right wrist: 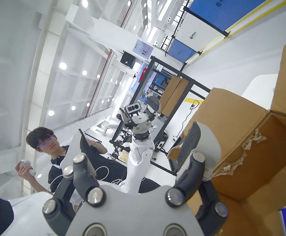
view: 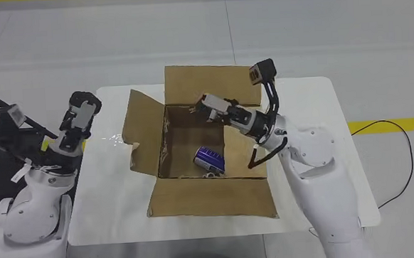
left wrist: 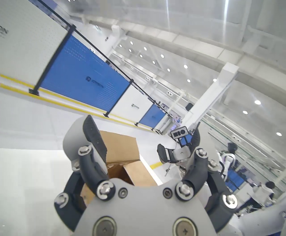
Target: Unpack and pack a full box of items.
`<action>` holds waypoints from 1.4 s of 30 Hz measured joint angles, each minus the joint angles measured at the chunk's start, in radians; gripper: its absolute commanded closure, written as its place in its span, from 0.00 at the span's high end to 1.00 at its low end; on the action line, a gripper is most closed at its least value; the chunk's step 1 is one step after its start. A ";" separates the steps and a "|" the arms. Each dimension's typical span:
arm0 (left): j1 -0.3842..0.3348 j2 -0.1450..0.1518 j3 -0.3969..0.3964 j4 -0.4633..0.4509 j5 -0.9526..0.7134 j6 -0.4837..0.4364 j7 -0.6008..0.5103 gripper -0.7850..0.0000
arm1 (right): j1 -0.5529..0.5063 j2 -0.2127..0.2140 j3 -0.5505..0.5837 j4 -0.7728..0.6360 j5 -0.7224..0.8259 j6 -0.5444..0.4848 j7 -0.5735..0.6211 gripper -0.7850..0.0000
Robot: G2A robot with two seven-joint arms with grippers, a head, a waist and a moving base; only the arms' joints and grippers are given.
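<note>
The blue item (view: 210,159) lies slanted in the bottom of the open box (view: 197,197) at frame centre. The right tool (view: 200,104), spread wide and empty, hangs over the box's upper part. It is far nearer the item than the left tool (view: 84,102), likewise spread and empty, at far left.

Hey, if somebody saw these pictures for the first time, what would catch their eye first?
An open cardboard box sits in the middle of the white table, flaps spread wide, with a single blue item lying inside near its right wall. The right claw hangs open over the box's far edge, while the left claw, also open, is off to the box's left.
</note>
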 measured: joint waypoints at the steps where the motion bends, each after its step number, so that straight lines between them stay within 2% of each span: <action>1: -0.005 0.001 0.017 -0.011 -0.006 0.005 -0.025 1.00 | -0.020 0.006 0.022 -0.025 -0.002 0.003 0.020 1.00; 7: -0.037 0.004 0.136 -0.085 -0.029 0.052 -0.156 1.00 | -0.141 0.037 0.159 -0.137 -0.003 0.007 0.087 1.00; 13: -0.083 0.004 0.263 -0.125 -0.026 0.161 -0.251 1.00 | -0.242 0.058 0.268 -0.179 0.024 -0.005 0.103 1.00; 15: -0.095 0.004 0.275 -0.127 0.008 0.211 -0.241 1.00 | -0.247 0.059 0.274 -0.180 0.025 -0.005 0.103 1.00; 22: -0.094 0.004 0.274 -0.126 0.014 0.202 -0.237 1.00 | -0.245 0.058 0.272 -0.180 0.025 -0.005 0.102 1.00; 25: -0.076 0.004 0.302 -0.123 0.000 0.203 -0.255 1.00 | -0.246 0.058 0.272 -0.180 0.025 -0.005 0.102 1.00; 33: -0.108 -0.002 0.409 -0.051 -0.102 0.328 -0.307 1.00 | -0.284 0.072 0.319 -0.182 0.072 -0.067 0.086 1.00; 36: -0.132 -0.003 0.427 -0.015 -0.151 0.379 -0.336 1.00 | -0.300 0.078 0.339 -0.180 0.098 -0.087 0.094 1.00; 42: -0.173 -0.002 0.452 0.040 -0.143 0.448 -0.369 1.00 | -0.313 0.088 0.353 -0.170 0.153 -0.112 0.109 1.00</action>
